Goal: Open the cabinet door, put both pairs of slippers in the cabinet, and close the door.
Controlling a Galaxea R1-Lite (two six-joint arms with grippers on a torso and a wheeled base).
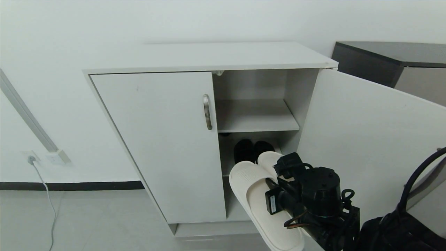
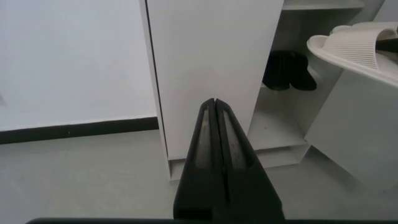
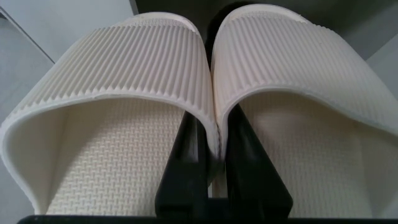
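Note:
The white cabinet (image 1: pixel 209 57) has its right door (image 1: pixel 369 139) swung open and its left door (image 1: pixel 156 139) closed. A black pair of slippers (image 1: pixel 251 150) sits on the middle shelf, also seen as the black slippers (image 2: pixel 288 70). My right gripper (image 3: pixel 211 155) is shut on the inner edges of the cream slippers (image 3: pixel 205 99), holding the pair together. The cream slippers (image 1: pixel 259 198) hang in front of the open compartment, toes toward it. My left gripper (image 2: pixel 214 106) is shut and empty, low in front of the left door.
An upper shelf (image 1: pixel 256 116) is bare. A dark cabinet (image 1: pixel 383 59) stands behind the open door. A wall socket with a cable (image 1: pixel 33 160) is at the left. Grey floor (image 1: pixel 87 219) lies open before the cabinet.

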